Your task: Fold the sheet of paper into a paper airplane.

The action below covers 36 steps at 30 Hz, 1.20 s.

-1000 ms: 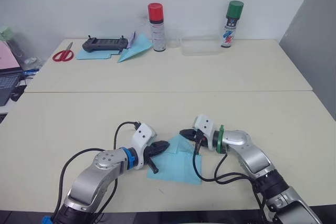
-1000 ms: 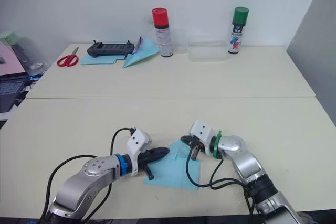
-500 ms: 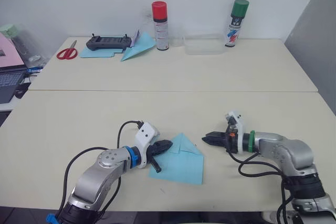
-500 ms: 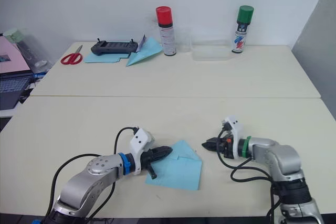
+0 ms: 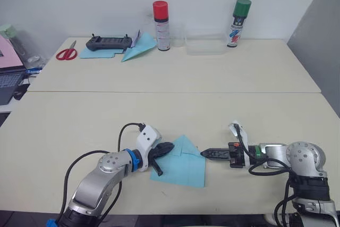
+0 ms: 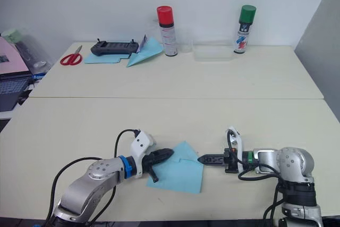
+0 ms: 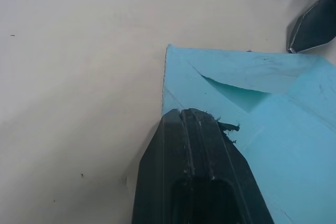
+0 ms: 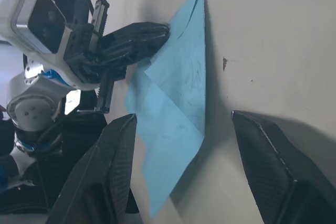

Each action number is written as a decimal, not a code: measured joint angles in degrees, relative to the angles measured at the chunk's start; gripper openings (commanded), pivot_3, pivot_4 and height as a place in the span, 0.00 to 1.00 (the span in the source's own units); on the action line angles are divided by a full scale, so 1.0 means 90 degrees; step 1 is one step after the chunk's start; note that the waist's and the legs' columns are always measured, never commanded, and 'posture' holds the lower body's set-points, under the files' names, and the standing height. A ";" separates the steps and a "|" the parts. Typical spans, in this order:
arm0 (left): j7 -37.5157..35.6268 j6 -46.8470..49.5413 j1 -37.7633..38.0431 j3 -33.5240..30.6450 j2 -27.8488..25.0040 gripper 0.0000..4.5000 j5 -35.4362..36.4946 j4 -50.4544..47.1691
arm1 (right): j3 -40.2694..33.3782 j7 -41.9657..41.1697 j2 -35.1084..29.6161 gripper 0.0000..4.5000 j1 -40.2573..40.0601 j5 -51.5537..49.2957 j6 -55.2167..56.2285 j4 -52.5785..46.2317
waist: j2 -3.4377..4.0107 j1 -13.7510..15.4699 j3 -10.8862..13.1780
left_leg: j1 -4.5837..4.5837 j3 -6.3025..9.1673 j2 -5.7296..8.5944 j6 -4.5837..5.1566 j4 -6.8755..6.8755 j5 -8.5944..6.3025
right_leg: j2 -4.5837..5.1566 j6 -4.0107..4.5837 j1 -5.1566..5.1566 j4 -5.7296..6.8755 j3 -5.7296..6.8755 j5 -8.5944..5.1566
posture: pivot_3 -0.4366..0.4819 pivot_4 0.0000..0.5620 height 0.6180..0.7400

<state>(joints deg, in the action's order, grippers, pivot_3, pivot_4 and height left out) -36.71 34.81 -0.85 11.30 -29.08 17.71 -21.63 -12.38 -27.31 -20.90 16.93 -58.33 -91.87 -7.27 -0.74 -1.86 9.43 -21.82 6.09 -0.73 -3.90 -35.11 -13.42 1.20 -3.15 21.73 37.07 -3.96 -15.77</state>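
Note:
The sheet of paper point(image 5: 183, 158) lies flat near the table's front edge, light blue, with its far corners folded in to a point. My left gripper point(image 5: 166, 147) is shut, and its tips point(image 7: 197, 129) rest on the paper's left edge. My right gripper point(image 8: 184, 115) lies low on the table at the paper's right edge point(image 5: 204, 153). It is open, one finger point(image 8: 113, 166) over the paper and the other finger point(image 8: 273, 166) over bare table. No finished paper airplane has taken shape from this sheet.
At the back left lie red scissors point(image 5: 66, 53), a black controller point(image 5: 108, 42) on a blue sheet, and a long blue paper dart point(image 5: 137, 51). A red-capped can point(image 5: 160, 25), a clear box point(image 5: 204, 45) and a green-capped can point(image 5: 236, 22) stand along the wall.
My right gripper let go of the paper's folded top, opened, drew off to the right, then came back low to the paper's right edge. The left gripper stayed in place.

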 measured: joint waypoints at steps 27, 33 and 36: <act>-0.0074 0.0277 -0.0227 -0.0015 0.0315 0.00 0.0292 0.0097 | -0.0057 0.2049 0.0447 0.01 0.0289 -0.1652 -0.0023 0.0462 | -0.0007 -0.0008 -0.0003 | -0.0016 -0.0002 0.0000 0.0001 -0.0001 0.0001 | -0.0003 0.0002 0.0015 -0.0002 -0.0004 -0.0001 | 0.48 0.27 1.00; -0.0481 0.0641 -0.0585 0.0250 0.0130 0.00 0.0445 0.0100 | -0.0027 0.2040 0.0430 0.01 0.0459 -0.1575 -0.0018 0.0488 | -0.0004 -0.0030 -0.0001 | -0.0062 0.0001 -0.0004 0.0002 0.0002 0.0001 | -0.0010 -0.0008 0.0060 0.0006 -0.0002 0.0005 | 0.48 0.27 1.00; -0.0567 0.0610 -0.0651 0.0251 0.0085 0.00 0.0402 0.0187 | 0.0016 0.2034 0.0496 0.01 0.0586 -0.1509 -0.0008 0.0488 | 0.0001 -0.0049 0.0002 | -0.0064 0.0001 -0.0004 0.0002 0.0002 0.0001 | -0.0009 -0.0008 0.0061 0.0005 -0.0002 0.0005 | 0.48 0.27 1.00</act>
<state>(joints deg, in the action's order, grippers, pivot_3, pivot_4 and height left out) -41.82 40.30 -6.71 13.57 -28.32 21.33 -19.94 -12.23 -9.00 -16.44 22.21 -71.91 -91.95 -2.88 -0.73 -2.30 9.45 -22.40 6.09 -0.76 -3.88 -35.09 -13.42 1.12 -3.22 22.28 37.12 -3.98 -15.73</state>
